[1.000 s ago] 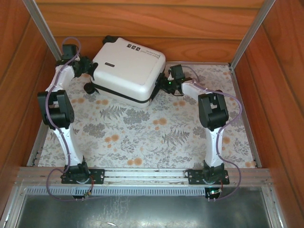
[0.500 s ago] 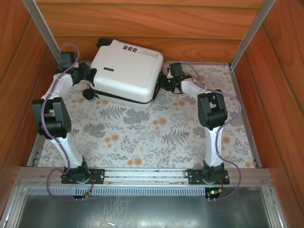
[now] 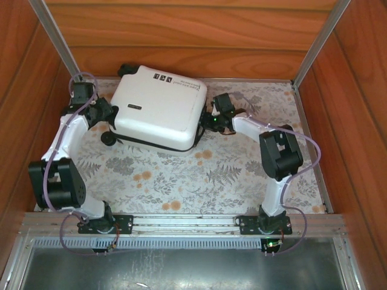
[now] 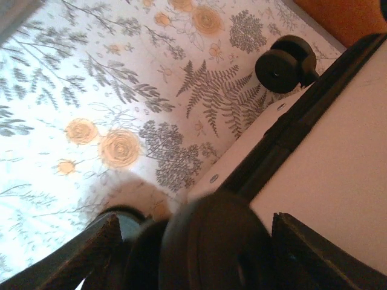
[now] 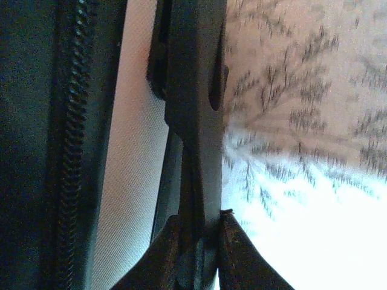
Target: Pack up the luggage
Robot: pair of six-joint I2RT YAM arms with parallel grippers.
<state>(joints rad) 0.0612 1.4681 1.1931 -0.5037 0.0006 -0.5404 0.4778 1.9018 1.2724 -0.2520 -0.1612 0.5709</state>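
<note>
Up close, the right gripper (image 5: 202, 257) has its fingers (image 5: 242, 260) drawn narrow, pinching a thin black tab (image 5: 193, 121) that runs straight out from the tips. Just beside the tab on one side lie a pale strip of shell and then the zipper (image 5: 72, 151) of the luggage (image 3: 160, 106). On the other side of the tab lies the floral mat (image 5: 302, 90).

At the left gripper (image 4: 196, 232) the jaws stand wide, with one finger (image 4: 91, 254) on each side of a black wheel (image 4: 211, 235) that fills the gap. The pads seem to touch it, but the wheel is blurred this close and I cannot tell whether it is truly clamped. Beyond those tips the white side of the case runs along a black seam to a second wheel (image 4: 284, 63).

Seen from above, the luggage lies closed with its white shell up, between the two grippers. The left gripper is against its left side, and the right gripper is at its right side. Past both stands the wooden wall (image 3: 193, 30).
</note>
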